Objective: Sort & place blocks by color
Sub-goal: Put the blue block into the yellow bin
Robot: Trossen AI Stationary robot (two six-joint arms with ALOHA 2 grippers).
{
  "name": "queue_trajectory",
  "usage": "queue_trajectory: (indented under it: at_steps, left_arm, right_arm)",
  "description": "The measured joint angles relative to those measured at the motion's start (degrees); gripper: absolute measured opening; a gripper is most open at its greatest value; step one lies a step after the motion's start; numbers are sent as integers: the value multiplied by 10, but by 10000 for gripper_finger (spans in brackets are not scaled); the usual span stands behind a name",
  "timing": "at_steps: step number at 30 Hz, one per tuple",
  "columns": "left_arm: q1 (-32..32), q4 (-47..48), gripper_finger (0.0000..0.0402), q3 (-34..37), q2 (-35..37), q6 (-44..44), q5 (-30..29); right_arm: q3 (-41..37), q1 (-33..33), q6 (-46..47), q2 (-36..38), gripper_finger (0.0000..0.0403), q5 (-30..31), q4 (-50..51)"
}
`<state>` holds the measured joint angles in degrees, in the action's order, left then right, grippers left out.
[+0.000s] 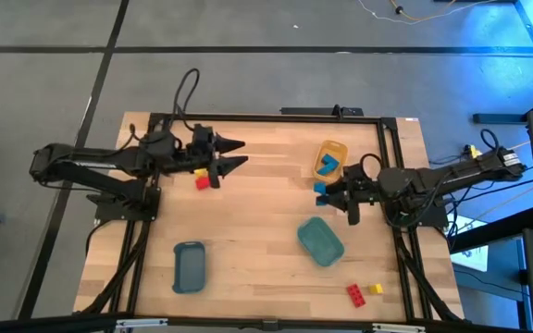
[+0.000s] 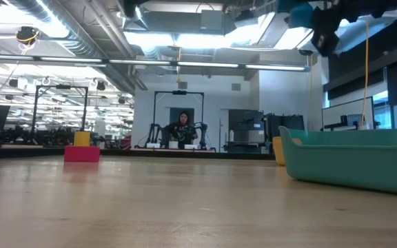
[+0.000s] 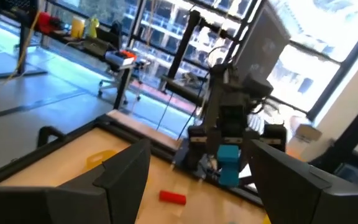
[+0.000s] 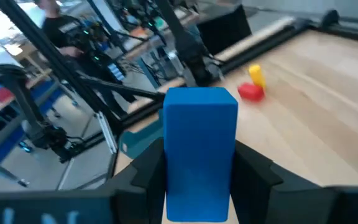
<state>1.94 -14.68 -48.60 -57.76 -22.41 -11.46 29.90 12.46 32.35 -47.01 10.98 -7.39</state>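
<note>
While the right tool (image 1: 337, 194) carries a blue block (image 1: 321, 188) clamped between its fingers, the high view places the yellow tray (image 1: 330, 158), already holding blue, just ahead of its tip, with the teal tray (image 1: 320, 241) beside it and the slate-blue tray (image 1: 189, 266) well apart across the table (image 1: 266, 222); the left tool (image 1: 234, 154) waits, fingers apart, over a red and a yellow block (image 1: 207, 178). From the low view, the teal tray (image 2: 353, 157) stands close, and the carried block hangs high. From the left wrist view, the blue block (image 3: 229, 163) sits upright in the far tool. From the right wrist view, the block (image 4: 200, 152) fills the grip squarely, so I judge it best to centre over the tray, descend, then release.
</note>
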Motion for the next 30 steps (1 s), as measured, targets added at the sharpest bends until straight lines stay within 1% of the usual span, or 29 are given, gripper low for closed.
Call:
queue_trajectory:
  at_steps: [3,6,8,11,16,18,20,25,30]
  left_arm:
    - [-3,-22,261,0,-12,0,-3]
    - [-2,-21,261,0,-18,17,-29]
    - [-2,-13,261,0,-21,39,-48]
    - [-2,-18,261,0,-19,62,-56]
    - [-2,-19,261,0,-20,65,-62]
    - [-3,-18,261,0,-20,65,-53]
    - [-3,-16,261,0,-20,64,-36]
    - [-3,7,261,0,-16,56,-14]
    - [0,36,261,-1,25,74,23]
  right_arm:
    - [-1,-13,-18,0,131,-22,-11]
    - [-1,-23,-30,-2,131,-18,-11]
    - [0,-30,-29,-2,131,0,-10]
    - [0,-40,-29,-2,131,30,-3]
    - [1,-57,-20,-7,131,90,10]
    - [10,-64,-7,-17,131,117,41]
    - [31,-72,4,-33,131,129,87]
    - [106,-96,2,-89,131,132,227]
    - [153,-129,9,-136,131,134,316]
